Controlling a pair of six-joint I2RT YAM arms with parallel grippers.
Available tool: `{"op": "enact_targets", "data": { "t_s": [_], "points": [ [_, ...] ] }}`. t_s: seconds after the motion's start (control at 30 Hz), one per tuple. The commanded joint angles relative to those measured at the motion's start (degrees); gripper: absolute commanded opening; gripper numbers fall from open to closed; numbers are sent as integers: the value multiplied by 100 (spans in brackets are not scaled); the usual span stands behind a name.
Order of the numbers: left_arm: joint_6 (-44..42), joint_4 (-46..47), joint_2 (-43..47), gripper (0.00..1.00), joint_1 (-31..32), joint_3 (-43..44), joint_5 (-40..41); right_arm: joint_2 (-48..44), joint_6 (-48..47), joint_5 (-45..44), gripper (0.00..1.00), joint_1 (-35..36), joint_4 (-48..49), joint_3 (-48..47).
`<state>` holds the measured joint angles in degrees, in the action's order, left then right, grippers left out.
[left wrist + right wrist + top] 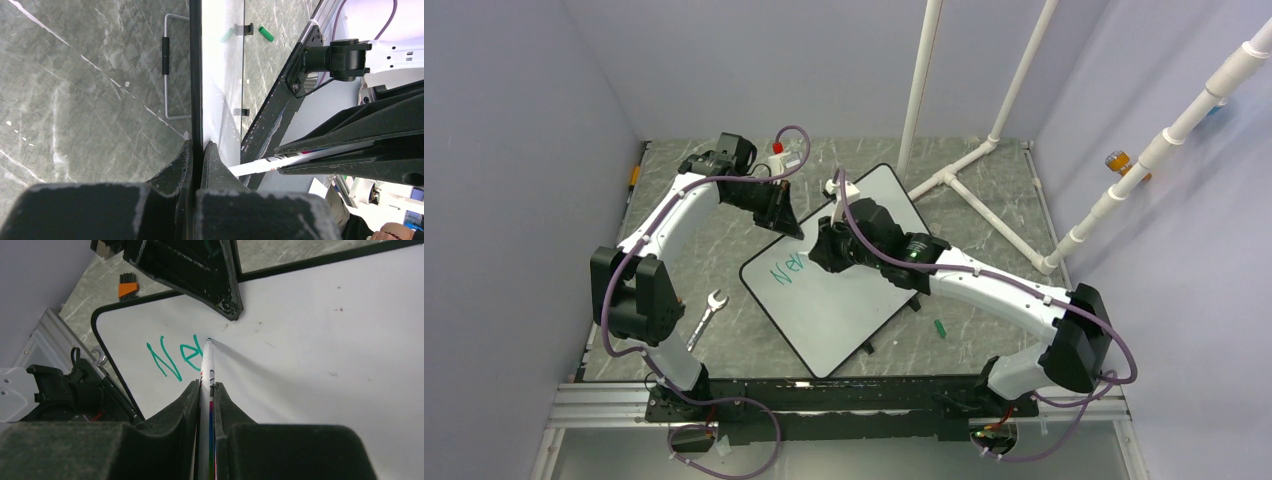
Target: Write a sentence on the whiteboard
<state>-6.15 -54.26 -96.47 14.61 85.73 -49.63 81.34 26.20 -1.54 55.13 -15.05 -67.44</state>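
Your left fingers (186, 162) pinched on the whiteboard's (844, 310) far-left black rim, your right fingers (191, 400) clamped on a marker (206, 365), tip touching the board beside green lettering (170, 357) starting "Ne", bare white board right of the tip, wrench (707, 315) on the worktop (724, 245) left of the whiteboard.

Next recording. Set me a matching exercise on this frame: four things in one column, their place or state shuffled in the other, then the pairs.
Things
1. left gripper
2. right gripper
3. wrench
4. green cap

Places or states
A. lies on the table, on the right arm's side of the whiteboard
B. shut on the marker, tip at the green lettering
C. lies on the table, on the left arm's side of the whiteboard
D. shut on the whiteboard's rim

Pairs: 1-D, 2-B, 3-C, 4-A
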Motion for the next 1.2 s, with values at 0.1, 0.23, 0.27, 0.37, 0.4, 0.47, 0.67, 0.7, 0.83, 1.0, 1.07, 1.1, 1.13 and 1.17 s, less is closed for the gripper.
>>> {"op": "enact_targets", "data": {
  "t_s": [0.1,0.23,0.27,0.37,0.4,0.47,0.67,0.7,0.83,1.0,1.07,1.1,1.13,1.17],
  "points": [
    [-393,479,286,0,23,22,498,208,-167,-78,0,-109,11,-360],
    [-387,478,286,0,24,22,507,161,-114,-46,0,-109,45,-196],
    [-387,478,286,0,22,22,508,124,-88,-41,0,-112,58,-129],
    [-391,478,282,0,24,29,516,-31,-14,-20,0,-108,112,137],
    [-387,473,278,0,23,31,521,-83,33,-21,0,-108,135,228],
    [-387,469,276,0,20,40,525,-189,88,-24,0,-108,151,415],
    [-400,463,277,0,24,40,559,-454,202,-72,0,-108,162,772],
    [-400,461,277,0,19,40,566,-474,197,-79,0,-105,160,776],
    [-396,467,272,0,24,31,566,-418,131,-123,0,-106,85,647],
    [-398,469,277,0,24,22,555,-220,-46,-232,0,-116,-35,287],
    [-400,470,277,0,29,22,547,-123,-137,-242,0,-141,-102,90],
    [-396,469,264,0,26,22,547,-78,-171,-227,0,-164,-118,18],
    [-397,469,266,0,32,29,548,-32,-210,-210,0,-189,-132,-55],
    [-401,469,264,0,31,28,549,0,-238,-199,0,-200,-146,-119]
  ]
}}
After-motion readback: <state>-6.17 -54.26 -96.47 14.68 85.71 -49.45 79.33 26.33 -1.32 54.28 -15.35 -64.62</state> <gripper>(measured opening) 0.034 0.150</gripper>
